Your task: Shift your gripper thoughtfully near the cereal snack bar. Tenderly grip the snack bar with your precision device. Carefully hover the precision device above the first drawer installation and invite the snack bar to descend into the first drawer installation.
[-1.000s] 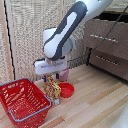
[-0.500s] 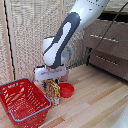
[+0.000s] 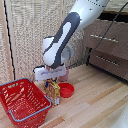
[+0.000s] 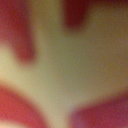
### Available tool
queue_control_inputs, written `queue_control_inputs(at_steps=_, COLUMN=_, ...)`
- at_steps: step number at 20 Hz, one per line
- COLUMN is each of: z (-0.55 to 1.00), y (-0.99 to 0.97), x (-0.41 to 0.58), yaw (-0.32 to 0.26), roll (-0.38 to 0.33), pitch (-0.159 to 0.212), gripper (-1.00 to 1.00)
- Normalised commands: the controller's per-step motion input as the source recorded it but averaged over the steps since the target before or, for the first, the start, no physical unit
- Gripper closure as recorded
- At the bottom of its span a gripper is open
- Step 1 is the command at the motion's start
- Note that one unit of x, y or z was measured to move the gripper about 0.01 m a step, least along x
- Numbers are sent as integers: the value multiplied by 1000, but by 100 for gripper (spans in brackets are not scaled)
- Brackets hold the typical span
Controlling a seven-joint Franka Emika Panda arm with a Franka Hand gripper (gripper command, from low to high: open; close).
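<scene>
- The cereal snack bar point(image 3: 54, 93), a flat rectangular yellow-orange pack with red printed patches, stands upright on the pale wooden floor point(image 3: 95, 107), its glossy face turned toward the room.
- It sits between a red plastic basket and a round red bowl, just beside each; I cannot tell whether it touches either.
- Right over the pack's top edge hangs the gripper point(image 3: 51, 80), a white boxy block at the end of a bulky, smooth white robot arm point(image 3: 67, 35) with a dark band along its curve.
- The short dark fingers reach down around the top of the pack; from here I cannot tell whether they are pinching it or only spread beside it.
- The wrist view is a soft blur of yellow-green with red patches, too close to make out edges.
- The red plastic basket point(image 3: 22, 102) has an open lattice wall and a grey rim handle.
- The round red bowl point(image 3: 67, 90) is low and shiny.
- The first drawer installation point(image 3: 106, 40), a pale grey-brown wooden drawer front with a long silver bar handle, is well apart, toward the exterior view's right.
- Behind stands a woven, cane-textured beige panel point(image 3: 30, 35).
</scene>
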Motion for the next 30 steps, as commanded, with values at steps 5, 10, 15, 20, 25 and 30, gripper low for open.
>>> queue_control_inputs(at_steps=5, z=351, y=158, x=27, yaw=0, roll=-4, pitch=1, gripper=100)
queue_control_inputs(at_steps=10, z=661, y=210, x=135, yaw=2, roll=-2, pitch=26, gripper=100)
queue_control_inputs(at_steps=15, z=765, y=98, x=269, yaw=28, roll=-13, pitch=56, gripper=100)
queue_control_inputs(at_steps=20, z=730, y=1, x=346, yaw=73, roll=-22, pitch=98, gripper=100)
queue_control_inputs(at_steps=25, z=791, y=0, x=380, yaw=73, roll=-44, pitch=102, gripper=100)
queue_control_inputs(at_steps=30, z=974, y=0, x=360, yaw=30, roll=-41, pitch=89, gripper=100)
